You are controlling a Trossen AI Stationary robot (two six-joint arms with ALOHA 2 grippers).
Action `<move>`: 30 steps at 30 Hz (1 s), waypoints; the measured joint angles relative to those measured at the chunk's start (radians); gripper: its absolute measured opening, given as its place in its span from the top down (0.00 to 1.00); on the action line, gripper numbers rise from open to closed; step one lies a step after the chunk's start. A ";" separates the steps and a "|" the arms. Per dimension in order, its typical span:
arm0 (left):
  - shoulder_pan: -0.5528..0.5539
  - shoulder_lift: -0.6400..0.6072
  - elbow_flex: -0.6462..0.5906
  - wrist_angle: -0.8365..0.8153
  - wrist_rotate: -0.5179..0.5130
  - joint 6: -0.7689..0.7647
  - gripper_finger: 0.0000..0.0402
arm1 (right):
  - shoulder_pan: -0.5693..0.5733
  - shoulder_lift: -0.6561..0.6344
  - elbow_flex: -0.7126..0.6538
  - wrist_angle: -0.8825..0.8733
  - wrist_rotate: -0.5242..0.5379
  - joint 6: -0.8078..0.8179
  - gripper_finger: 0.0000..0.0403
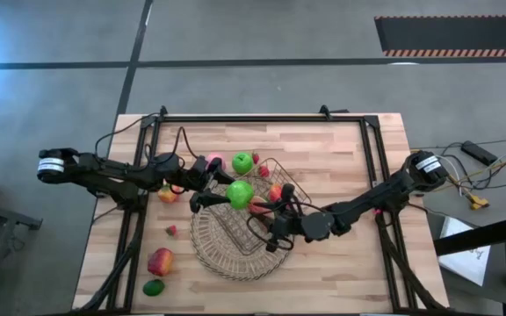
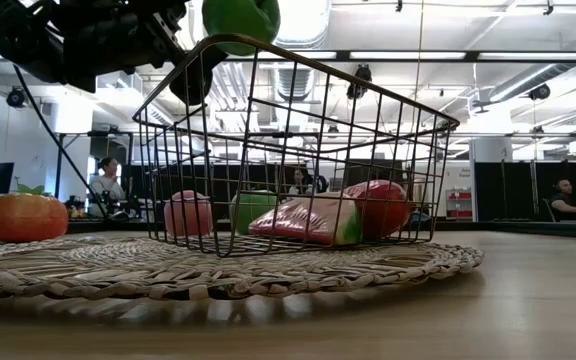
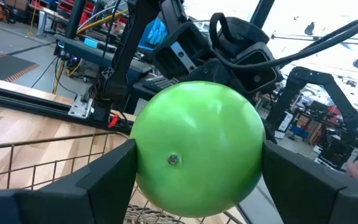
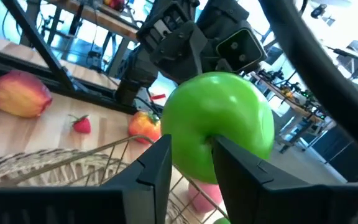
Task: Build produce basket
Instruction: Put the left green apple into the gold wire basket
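left end effector (image 1: 207,198): clamped on green apple (image 1: 240,194), fingers (image 3: 101,180) pressed on both sides, held up over the basket's rim
right end effector (image 1: 269,230): at the basket's side nearest the front edge of the worktop, fingertips (image 4: 157,165) right at the held apple's underside; nearly closed; can't tell if it touches the apple
held green apple: in the air above the basket, above the top wire in the low view
basket (image 1: 271,206): dark wire mesh, sits tilted on the round woven mat (image 1: 227,259), about mid-worktop
in basket: watermelon slice (image 2: 306,220), red fruit (image 2: 380,205) beside it, pink peach (image 2: 187,213) and something green (image 2: 253,208) seen through the mesh, can't tell if those two are inside
second green apple (image 1: 242,161): near the basket's back side, toward the back edge
red-yellow fruit (image 1: 160,261): on worktop near the front-left corner, off the mat
lime (image 1: 154,286): just beside it, closer to the front edge
strawberry (image 1: 172,230): small, on bare wood left of the mat
orange-red fruit (image 1: 167,193): left of the mat, under the left arm
worktop (image 1: 350,263): pale wood planks, black frame round it
background: people seated at desks far off in the low view
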 joint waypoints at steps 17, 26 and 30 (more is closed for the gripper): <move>0.000 0.000 0.000 -0.003 -0.003 0.000 0.27 | -0.038 0.039 0.001 0.058 -0.002 -0.049 0.88; 0.000 0.000 0.000 -0.004 -0.003 0.000 0.27 | -0.048 0.039 0.001 0.059 -0.004 -0.053 0.93; 0.000 0.000 0.000 -0.004 -0.003 0.000 0.27 | -0.049 0.039 0.001 0.059 -0.003 -0.054 0.97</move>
